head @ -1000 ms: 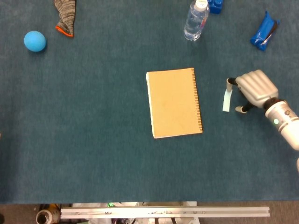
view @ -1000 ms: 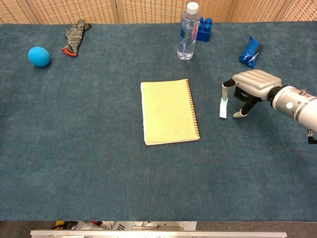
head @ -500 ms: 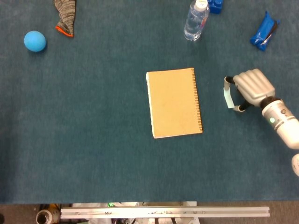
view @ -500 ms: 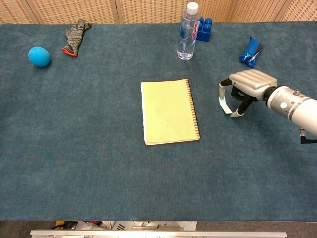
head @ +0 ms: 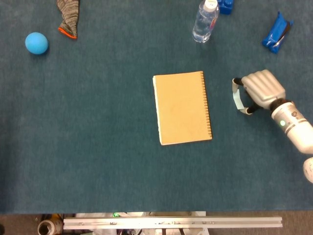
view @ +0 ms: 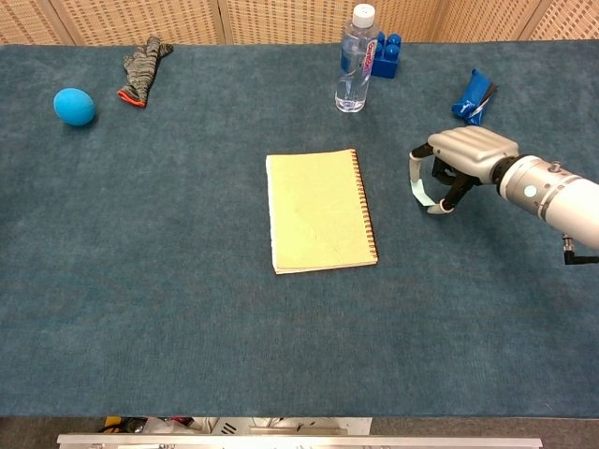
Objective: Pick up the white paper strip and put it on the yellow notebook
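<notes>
Paper strip [head: 237, 99] is pinched in the right hand [head: 259, 90], bowed between fingertip and thumb at the hand's front, still down at table level; other fingers curled over it. Notebook [head: 182, 107] lies flat just ahead of the fingertips, so I'd carry the strip across with the pinch unchanged, lifting high enough to clear the spiral edge. Release over the cover's middle, low down, since light paper will drift or curl.

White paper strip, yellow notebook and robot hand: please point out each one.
white paper strip [head: 237, 99], head view, middle of strip
yellow notebook [view: 316, 208], chest view, centre of cover
right robot hand [view: 465, 153], chest view, back of hand
</notes>
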Tool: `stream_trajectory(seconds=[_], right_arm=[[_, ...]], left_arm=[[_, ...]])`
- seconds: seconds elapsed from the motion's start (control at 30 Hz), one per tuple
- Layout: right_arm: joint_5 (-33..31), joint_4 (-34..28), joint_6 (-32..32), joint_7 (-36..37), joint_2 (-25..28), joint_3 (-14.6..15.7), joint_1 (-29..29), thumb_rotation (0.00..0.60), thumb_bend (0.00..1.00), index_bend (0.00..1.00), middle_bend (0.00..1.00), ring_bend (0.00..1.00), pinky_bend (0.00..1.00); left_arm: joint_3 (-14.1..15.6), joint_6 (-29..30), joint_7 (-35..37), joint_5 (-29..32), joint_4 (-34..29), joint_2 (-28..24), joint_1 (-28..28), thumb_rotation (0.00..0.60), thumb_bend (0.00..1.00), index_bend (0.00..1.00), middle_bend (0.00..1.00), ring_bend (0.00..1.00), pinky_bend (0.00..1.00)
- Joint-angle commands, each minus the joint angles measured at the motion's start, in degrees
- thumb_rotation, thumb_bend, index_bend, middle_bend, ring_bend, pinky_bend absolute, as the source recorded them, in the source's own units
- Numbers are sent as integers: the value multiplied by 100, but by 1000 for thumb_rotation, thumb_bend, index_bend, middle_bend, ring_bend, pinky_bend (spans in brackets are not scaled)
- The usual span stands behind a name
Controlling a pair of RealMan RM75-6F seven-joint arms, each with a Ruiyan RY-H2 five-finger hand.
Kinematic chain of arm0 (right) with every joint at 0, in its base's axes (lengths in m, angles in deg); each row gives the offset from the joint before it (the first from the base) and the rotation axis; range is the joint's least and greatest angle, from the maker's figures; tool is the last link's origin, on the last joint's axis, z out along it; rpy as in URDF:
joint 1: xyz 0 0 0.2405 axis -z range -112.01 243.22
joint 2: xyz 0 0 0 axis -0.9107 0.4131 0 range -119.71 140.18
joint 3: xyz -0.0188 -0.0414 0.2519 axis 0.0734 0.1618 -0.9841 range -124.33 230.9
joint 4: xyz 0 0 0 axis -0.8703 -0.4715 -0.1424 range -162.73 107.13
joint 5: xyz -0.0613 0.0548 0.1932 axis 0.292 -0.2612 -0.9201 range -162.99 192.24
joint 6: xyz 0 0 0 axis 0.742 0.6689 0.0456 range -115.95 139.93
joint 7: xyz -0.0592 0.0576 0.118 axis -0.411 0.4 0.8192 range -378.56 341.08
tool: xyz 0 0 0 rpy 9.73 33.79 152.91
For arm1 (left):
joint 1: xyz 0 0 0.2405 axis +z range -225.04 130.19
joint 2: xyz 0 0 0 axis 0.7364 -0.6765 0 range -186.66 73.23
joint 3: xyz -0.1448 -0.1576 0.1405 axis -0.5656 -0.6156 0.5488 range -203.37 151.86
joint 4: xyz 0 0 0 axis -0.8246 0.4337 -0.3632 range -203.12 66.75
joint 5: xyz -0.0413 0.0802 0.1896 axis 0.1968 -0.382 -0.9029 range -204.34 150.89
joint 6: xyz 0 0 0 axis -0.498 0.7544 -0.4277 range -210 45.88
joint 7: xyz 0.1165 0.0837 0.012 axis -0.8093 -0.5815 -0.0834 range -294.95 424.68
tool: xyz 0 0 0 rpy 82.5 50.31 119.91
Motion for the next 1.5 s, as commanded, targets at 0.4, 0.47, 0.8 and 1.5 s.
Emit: stream_trajectory(seconds=[0.4, 0.47, 0.8, 1.5], right_arm=[[-2, 190, -86, 65, -189, -31, -18, 600, 245, 467, 965, 1000, 1000], [21, 215, -127, 87, -213, -38, -13, 600, 260, 471, 966, 1000, 1000], [139, 348, -266, 227, -320, -48, 19, 600, 302, 538, 977, 1000, 1000], [474, -171, -550, 681, -99, -157, 57, 600, 320, 667, 984, 1000, 1000]], left_arm=[[6, 1, -2, -18, -6, -9, 1, 600, 145, 1, 0, 0, 29], [11, -2, -4, -24, -15, -16, 0, 600, 145, 1, 0, 0, 29], [20, -64, -1, -19, -33, -33, -25, 600, 145, 1, 0, 0, 29], [49, -52, 32, -81, -74, -102, -19, 600, 145, 1, 0, 0, 29]])
